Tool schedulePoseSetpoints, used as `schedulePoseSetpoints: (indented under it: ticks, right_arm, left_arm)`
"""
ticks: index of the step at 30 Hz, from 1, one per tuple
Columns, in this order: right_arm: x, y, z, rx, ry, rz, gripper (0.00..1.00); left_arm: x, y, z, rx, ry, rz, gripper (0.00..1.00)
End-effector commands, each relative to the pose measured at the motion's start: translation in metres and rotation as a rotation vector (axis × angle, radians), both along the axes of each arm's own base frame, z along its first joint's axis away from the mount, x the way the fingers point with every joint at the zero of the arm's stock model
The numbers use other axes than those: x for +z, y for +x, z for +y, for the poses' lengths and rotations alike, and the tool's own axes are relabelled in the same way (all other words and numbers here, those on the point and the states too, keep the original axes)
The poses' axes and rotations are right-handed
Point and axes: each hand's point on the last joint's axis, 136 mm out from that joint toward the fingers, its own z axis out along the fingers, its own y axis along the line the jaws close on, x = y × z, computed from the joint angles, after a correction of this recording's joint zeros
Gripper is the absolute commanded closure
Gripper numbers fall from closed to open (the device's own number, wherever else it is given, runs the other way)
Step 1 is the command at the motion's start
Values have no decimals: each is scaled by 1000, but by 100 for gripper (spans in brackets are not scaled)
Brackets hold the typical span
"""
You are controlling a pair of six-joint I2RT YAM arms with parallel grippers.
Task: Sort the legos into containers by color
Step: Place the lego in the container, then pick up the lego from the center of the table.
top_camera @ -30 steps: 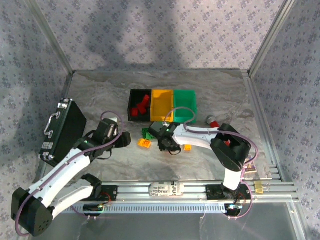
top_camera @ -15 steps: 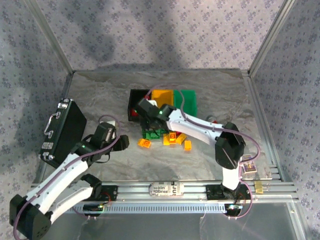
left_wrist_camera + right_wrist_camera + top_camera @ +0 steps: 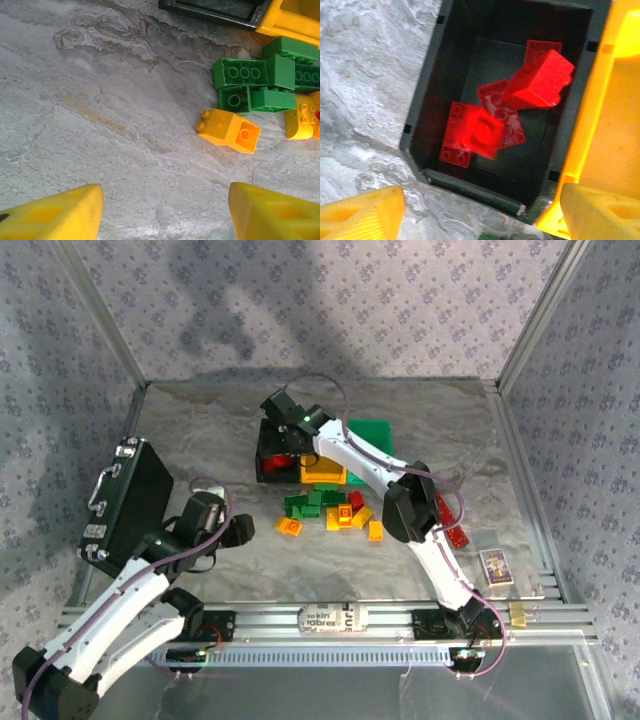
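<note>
Jaws on right gripper (image 3: 481,212) wide, empty, over black bin (image 3: 420,125) at far edge of table (image 3: 200,430) — red bricks (image 3: 540,80) lie inside. Left gripper (image 3: 165,210) open near yellow brick (image 3: 230,131) — centre first, clamp flat sides, stay clear of green bricks (image 3: 242,75).

Grey marbled tabletop (image 3: 200,430), purple-patterned fabric walls (image 3: 330,310)

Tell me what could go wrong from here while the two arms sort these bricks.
1. The open right gripper hangs over the black plastic bin, with one finger above the neighbouring yellow-orange bin. Pulling away could clip a rim and shift the bins.
2. The open left gripper faces a tilted yellow brick right beside green bricks. Closing there might catch or nudge a green one.
</note>
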Motion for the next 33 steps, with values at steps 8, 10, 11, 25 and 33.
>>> schedulePoseSetpoints:
  ticks: [8,10,11,25,33]
  right_arm:
    - [44,-50,-70,-58,-81,-50,35]
    - [37,-61,-90,-83,-106,-37,39]
    - [33,-66,-100,-97,-119,-29,39]
    - [-29,-103,-192,-181,-192,84,41]
    - [-66,-102,-198,-164,-223,150,39]
  left_arm:
    - [0,-1,-6,-20,-8,13,33]
    - [-2,0,-8,-22,-9,16,33]
    - [-3,1,-9,-23,-11,17,33]
    - [-14,3,-18,-45,-4,41,33]
    - [-14,1,-20,-55,5,46,33]
